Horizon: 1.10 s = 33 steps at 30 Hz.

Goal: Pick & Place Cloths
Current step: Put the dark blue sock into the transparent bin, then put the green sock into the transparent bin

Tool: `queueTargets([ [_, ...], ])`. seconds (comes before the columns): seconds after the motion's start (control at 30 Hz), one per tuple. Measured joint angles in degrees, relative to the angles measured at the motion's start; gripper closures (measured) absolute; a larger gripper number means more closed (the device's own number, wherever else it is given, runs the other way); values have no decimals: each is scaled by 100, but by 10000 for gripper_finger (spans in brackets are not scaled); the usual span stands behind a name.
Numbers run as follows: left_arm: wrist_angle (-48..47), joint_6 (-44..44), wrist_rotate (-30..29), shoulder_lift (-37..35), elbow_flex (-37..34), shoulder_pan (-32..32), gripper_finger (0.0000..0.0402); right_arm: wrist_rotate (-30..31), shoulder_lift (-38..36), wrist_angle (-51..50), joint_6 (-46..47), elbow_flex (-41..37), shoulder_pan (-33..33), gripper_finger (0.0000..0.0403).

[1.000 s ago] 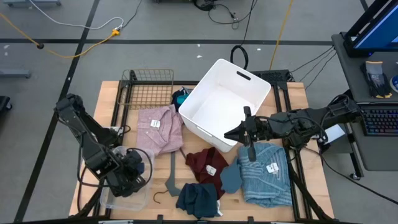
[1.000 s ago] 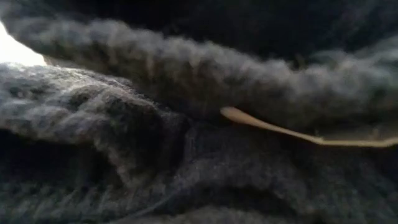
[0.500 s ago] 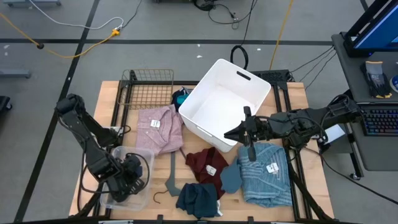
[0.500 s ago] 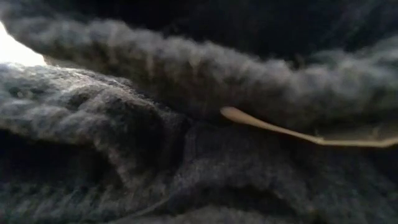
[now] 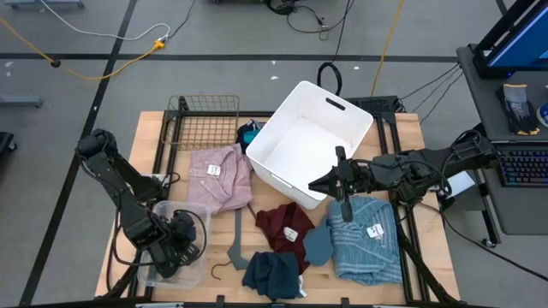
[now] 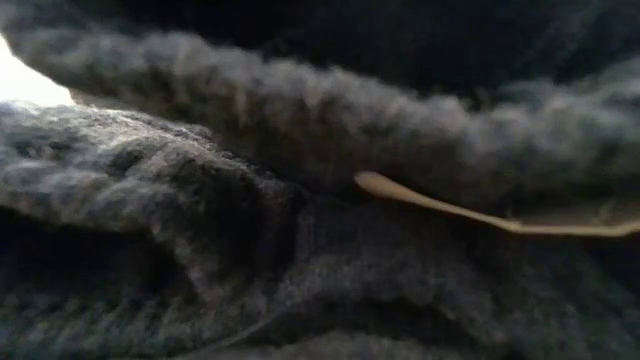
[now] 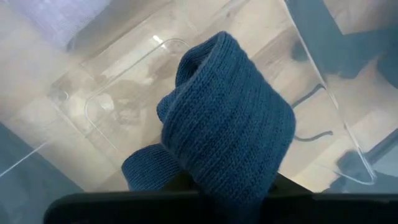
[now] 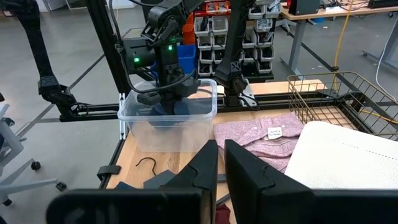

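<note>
1. Your left claw [image 5: 175, 241] hangs over the clear bin [image 5: 204, 267] at the front left corner of the tabletop. It grips a blue knit cloth [image 7: 230, 118], which bunches up over the fingers and hides them.
2. Your right claw [image 8: 221, 146] is clenched on nothing. It waits at the front rim of the white bin [image 5: 295, 92], above the light-blue cloth [image 5: 368, 244].
3. The step in hand looks like dropping the blue cloth into the clear bin.
   - Keep the claw centred between the walls.
   - Go low enough that no fold drapes over the rim.
   - Then let go fully.
4. Lift straight up after the release. Knit snags on finger pads, so check that the cloth stays down before you swing away.
5. Count of cloths, seven that I can make out:
   - one blue knit in the claw;
   - one pink [image 5: 218, 175] left of the white bin;
   - one maroon [image 5: 278, 222] at mid-table;
   - one light-blue at the front right;
   - one navy [image 5: 272, 275] at the front edge;
   - one slate piece [image 5: 318, 243] between the maroon and the light-blue;
   - one teal piece [image 5: 249, 133] by the wire basket [image 5: 204, 107].
6. Other things: one white bin, one clear bin, one wire basket, one hanger [image 5: 235, 244].
</note>
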Motion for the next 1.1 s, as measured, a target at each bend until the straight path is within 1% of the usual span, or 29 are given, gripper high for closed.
queueTargets([
  [0.2, 94, 69, -3, 0, 0, 2, 367, 0, 0, 0, -2, 0, 0, 383],
  [0.3, 97, 92, -10, -2, 0, 2, 353, 2, 0, 0, -2, 0, -2, 383],
  [0.6, 223, 119, 42, -109, 0, 8, 241, 10, 0, 0, -2, 0, -4, 383],
  [0.77, 247, 108, 339, -479, 0, 93, 201, 32, 0, 0, -11, 0, -4, 383],
  [0.83, 246, -6, 391, -693, 0, 142, 195, 33, 0, 8, -15, 0, -4, 383],
  [0.93, 283, -123, 326, -1063, 0, 218, 196, 33, 0, 55, -17, 0, -4, 383],
  [1.0, 385, -108, 96, -1310, 2, 252, 205, 31, 0, 50, -17, -1, -4, 383],
  [1.1, 575, 125, -408, -1672, 4, 301, 226, 31, 0, 46, -7, -2, -4, 383],
])
